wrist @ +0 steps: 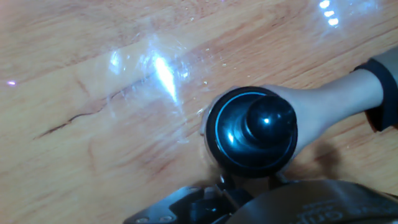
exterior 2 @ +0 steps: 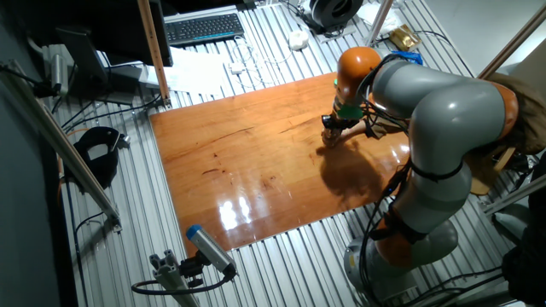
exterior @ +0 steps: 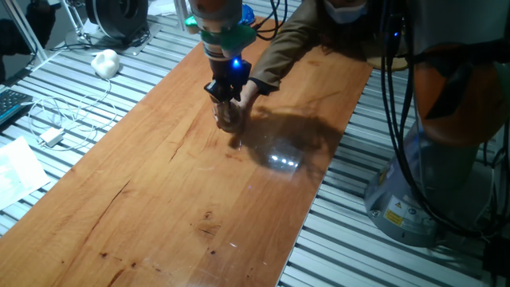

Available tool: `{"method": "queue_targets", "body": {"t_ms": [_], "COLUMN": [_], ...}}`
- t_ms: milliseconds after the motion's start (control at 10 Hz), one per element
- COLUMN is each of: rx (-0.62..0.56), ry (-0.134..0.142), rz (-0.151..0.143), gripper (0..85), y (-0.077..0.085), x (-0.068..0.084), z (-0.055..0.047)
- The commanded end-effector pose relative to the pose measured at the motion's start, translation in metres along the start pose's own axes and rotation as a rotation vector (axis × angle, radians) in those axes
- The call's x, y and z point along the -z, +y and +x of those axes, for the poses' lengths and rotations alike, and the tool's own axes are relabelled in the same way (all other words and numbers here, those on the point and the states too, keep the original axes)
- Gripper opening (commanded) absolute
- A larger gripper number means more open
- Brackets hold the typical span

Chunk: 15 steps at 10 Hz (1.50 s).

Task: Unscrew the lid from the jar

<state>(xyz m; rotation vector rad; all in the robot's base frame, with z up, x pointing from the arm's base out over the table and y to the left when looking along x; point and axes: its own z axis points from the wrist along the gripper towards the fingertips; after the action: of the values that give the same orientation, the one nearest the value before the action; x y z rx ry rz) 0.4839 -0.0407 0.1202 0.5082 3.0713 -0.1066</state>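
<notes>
While a person's hand (wrist: 323,109) steadies the jar (exterior: 229,118), the lid (wrist: 252,129) sits just below the gripper (exterior: 224,97), which is partly open.

The bench (exterior: 159,183) is a glossy orange-brown wooden board with dark grain streaks and bright light reflections. The jar (exterior: 229,116) stands on it near the far end, a person's hand (wrist: 323,109) wrapped around the jar.

In the hand view the lid (wrist: 252,129) hides the jar below it; the end effector's fingers are cut off at the frame's bottom edge.
</notes>
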Motion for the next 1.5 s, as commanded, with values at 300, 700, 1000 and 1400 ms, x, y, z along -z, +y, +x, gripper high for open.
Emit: {"method": "queue_targets", "body": {"t_ms": [300, 700, 1000, 1400], "rx": [-0.024, -0.041, -0.043, -0.051], "ry": [0.026, 0.086, 0.074, 0.122], "rz": [-0.01, -0.032, -0.035, -0.013], "gripper": [34.0, 34.0, 34.0, 34.0], "y": [-0.001, 0.005, 0.007, 0.011], "x": [0.015, 0.034, 0.035, 0.05], "z": [0.006, -0.006, -0.006, 0.001]}}
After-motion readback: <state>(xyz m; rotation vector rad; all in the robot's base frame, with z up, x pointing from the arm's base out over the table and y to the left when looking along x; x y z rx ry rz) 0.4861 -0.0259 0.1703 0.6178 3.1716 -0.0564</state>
